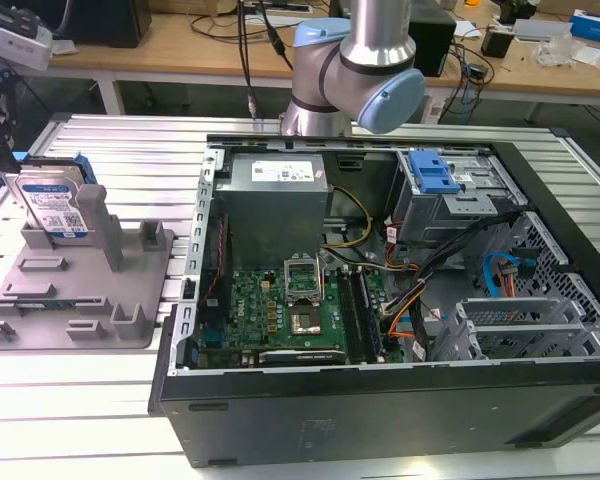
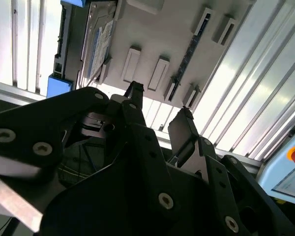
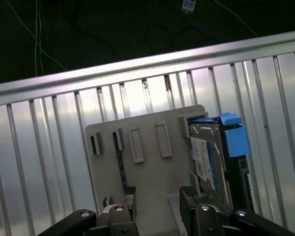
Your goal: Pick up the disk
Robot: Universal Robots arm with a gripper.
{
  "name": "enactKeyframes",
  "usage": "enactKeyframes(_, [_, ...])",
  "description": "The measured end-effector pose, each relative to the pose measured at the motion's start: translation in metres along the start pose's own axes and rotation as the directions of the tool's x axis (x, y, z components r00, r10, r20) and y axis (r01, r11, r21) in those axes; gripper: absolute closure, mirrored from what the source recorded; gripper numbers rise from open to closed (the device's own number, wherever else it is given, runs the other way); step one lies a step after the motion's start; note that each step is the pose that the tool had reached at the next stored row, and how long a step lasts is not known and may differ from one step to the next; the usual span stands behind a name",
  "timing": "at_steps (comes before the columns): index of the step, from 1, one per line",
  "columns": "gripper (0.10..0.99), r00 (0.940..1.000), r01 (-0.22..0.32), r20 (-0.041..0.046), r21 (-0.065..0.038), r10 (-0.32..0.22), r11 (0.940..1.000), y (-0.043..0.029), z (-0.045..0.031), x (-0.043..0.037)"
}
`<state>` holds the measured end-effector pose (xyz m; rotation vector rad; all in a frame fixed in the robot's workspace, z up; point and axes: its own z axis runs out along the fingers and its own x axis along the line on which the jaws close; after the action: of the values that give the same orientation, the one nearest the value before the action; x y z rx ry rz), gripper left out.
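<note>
At the exterior view's left, on the slatted metal table (image 1: 130, 140), the disk (image 1: 55, 205) stands on edge at a far corner of the grey fixture (image 1: 110, 300). Its label faces outward, and it sits just beside a tall post.

In the first wrist view the gripper (image 3: 159, 199) is open, its two black fingers spread with nothing between them. The disk lies ahead of the fingertips and off to one side, beyond one finger rather than in line with the gap. Straight ahead of the gap is the fixture's flat plate. How far ahead the disk sits is hard to judge from these angles, though nothing appears to touch it.

The disk looks like a rigid metal slab, probably dense for its size. Its smooth faces could slip under a light pinch, and a drive is likely delicate inside, so a knock or drop would matter. The safest hold seems to be across the two broad faces near the free upper edge, clear of the post. The blue rails (image 3: 234, 140) along its edges are the alternative — plastic may grip better but could flex.

Further right, the arm (image 1: 355, 60) rises behind the open computer case (image 1: 380, 420). Towards the exterior view's right, the blue-handled drive cage (image 1: 435, 180) sits inside the case.
</note>
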<state>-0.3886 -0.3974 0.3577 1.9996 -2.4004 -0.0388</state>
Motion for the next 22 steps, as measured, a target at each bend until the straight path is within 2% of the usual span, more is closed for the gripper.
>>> enactKeyframes(7, [0.604,0.9999,0.014,-0.0004,0.0,-0.014,0.9999,-0.0012,0.0,-0.0022])
enactKeyframes(14, [0.604,0.9994,0.034,-0.0011,0.0,-0.034,0.9994,0.003,0.0001,-0.0263])
enactKeyframes(22, [0.604,0.9982,0.06,-0.0019,0.0,-0.06,0.9982,0.0073,0.0003,-0.0497])
